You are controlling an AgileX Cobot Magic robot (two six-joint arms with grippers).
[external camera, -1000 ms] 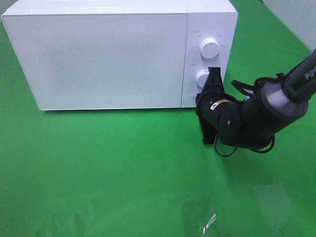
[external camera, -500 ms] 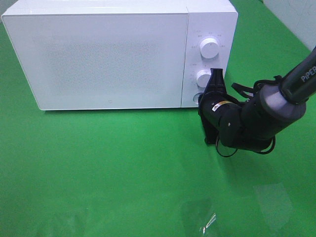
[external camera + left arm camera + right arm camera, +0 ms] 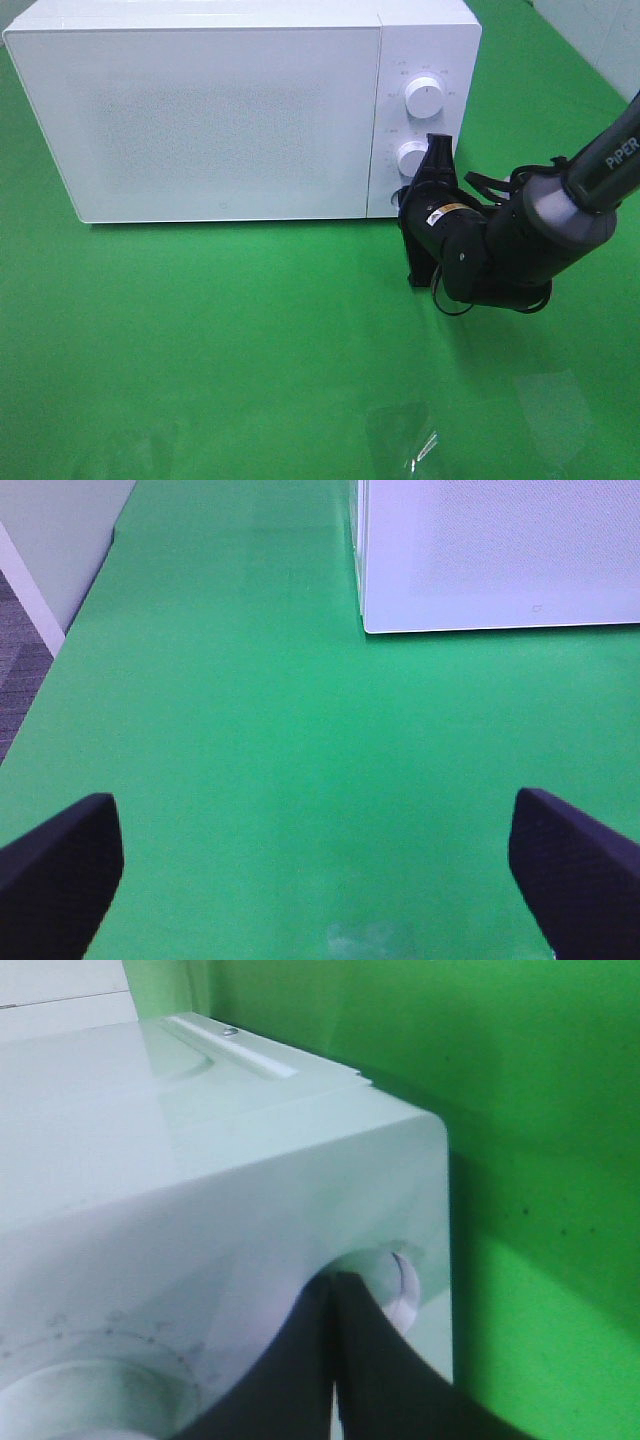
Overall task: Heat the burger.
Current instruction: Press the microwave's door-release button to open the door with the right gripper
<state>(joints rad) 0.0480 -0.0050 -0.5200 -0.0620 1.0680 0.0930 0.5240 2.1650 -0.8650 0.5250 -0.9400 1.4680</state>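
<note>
So, the white microwave [image 3: 220, 110] fills the upper left of the overhead frame, door shut, sitting on the green table [image 3: 200, 340]. The right tool [image 3: 437, 148] has its fingers pressed together, tip right of centre at the control panel, just beside the lower knob [image 3: 411, 157]. It looks like it's on a small round button [image 3: 402, 1282], though I can't tell for sure. The left tool [image 3: 320, 870] is spread wide over the table. The burger doesn't show in any view, so I can't say where it is.
</note>
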